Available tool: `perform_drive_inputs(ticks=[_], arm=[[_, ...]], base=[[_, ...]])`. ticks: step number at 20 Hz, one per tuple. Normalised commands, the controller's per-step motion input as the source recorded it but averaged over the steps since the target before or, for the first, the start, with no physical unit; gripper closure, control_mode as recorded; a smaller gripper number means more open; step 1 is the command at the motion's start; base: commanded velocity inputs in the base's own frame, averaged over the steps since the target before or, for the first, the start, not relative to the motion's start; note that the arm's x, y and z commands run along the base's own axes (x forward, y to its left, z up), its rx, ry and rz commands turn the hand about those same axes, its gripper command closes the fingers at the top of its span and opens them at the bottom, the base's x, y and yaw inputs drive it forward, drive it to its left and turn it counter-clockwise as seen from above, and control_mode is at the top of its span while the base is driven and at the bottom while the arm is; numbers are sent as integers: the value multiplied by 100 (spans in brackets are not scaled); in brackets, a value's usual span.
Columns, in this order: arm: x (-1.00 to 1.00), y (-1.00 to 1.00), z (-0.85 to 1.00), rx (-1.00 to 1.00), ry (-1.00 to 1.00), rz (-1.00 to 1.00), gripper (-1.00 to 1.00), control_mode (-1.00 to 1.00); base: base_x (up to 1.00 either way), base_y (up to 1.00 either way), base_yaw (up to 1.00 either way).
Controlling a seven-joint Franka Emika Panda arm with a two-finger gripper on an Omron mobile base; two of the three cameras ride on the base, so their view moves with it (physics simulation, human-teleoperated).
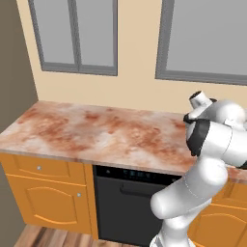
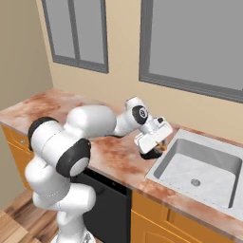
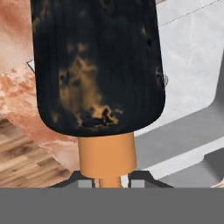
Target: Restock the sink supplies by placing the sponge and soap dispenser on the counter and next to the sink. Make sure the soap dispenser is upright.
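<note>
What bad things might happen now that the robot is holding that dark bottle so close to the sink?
1. The tool pinches the soap dispenser by its thin orange neck, so the heavy dark body might swing or slip.
2. It hangs by the rim of the sink. Let go too far over, and it may tumble into the basin instead of landing on the counter.
3. It looks tilted in the tool, so it may not end up upright.

Dark, orange-necked soap dispenser (image 3: 98, 70) held over counter (image 2: 118, 161) beside sink (image 2: 199, 166).
</note>
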Motion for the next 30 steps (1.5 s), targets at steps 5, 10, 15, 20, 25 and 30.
perform_drive_inputs(ticks=[5,10,15,20,25,30], arm=[[70,3,-7,-24,30,0,100,-100],[43,1,-27,-13,10,1,100,-100],[47,32,-11,-11,7,0,100,-100],[23,47,-21,-11,1,-1,100,-100],[2,53,-5,-13,0,-3,100,-100],[1,19,-18,-12,0,-1,100,-100]], base=[[0,0,0],[0,0,0],[0,0,0],[0,0,0],[0,0,0],[0,0,0]])
